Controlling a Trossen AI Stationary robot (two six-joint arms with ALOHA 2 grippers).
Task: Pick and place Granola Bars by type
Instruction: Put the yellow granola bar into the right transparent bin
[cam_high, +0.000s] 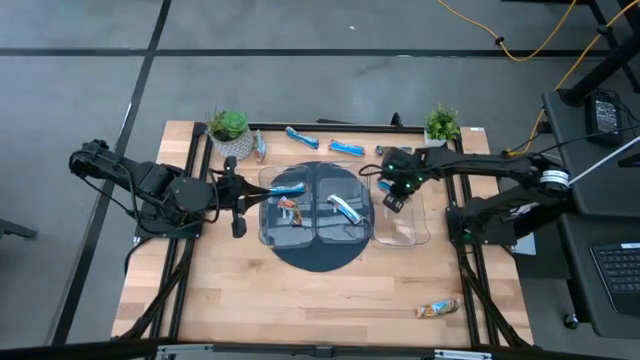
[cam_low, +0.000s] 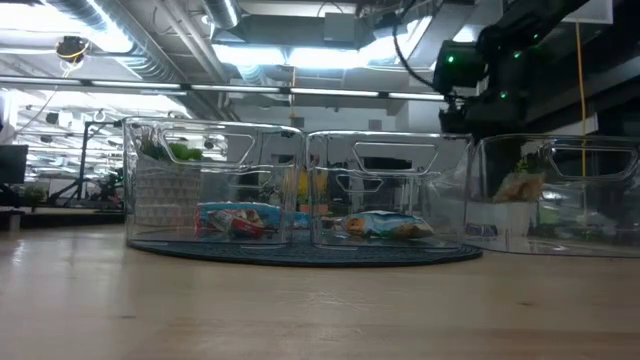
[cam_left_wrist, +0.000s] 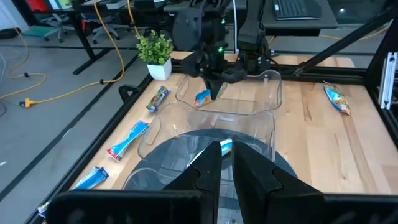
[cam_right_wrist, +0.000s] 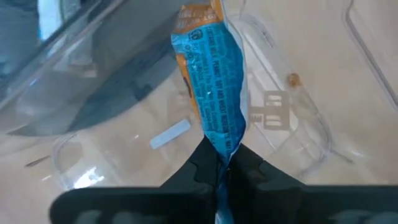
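My right gripper (cam_high: 391, 198) stands over the right clear tray (cam_high: 420, 232), shut on a granola bar in a blue and orange wrapper (cam_right_wrist: 214, 87). More granola bars lie in the left tray (cam_high: 290, 188) and the middle tray (cam_high: 347, 208). Others lie on the table along its far edge (cam_high: 302, 137) and near its front right (cam_high: 438, 309). My left gripper (cam_high: 240, 212) waits shut at the left side of the left tray, with nothing in it. My right gripper pinches the bar's upper, blue end (cam_right_wrist: 224, 151) between its two fingers, coming from above and pointing steeply down. The bar hangs below the fingers with its orange end (cam_right_wrist: 199, 12) lowest. In the low view, it sits inside the right tray's walls, clear of the floor.
The left and middle trays stand on a dark round mat (cam_high: 320, 262). Two small potted plants (cam_high: 229, 128) (cam_high: 441, 124) stand at the table's far edge. Bare wood lies toward the near edge (cam_high: 300, 300).
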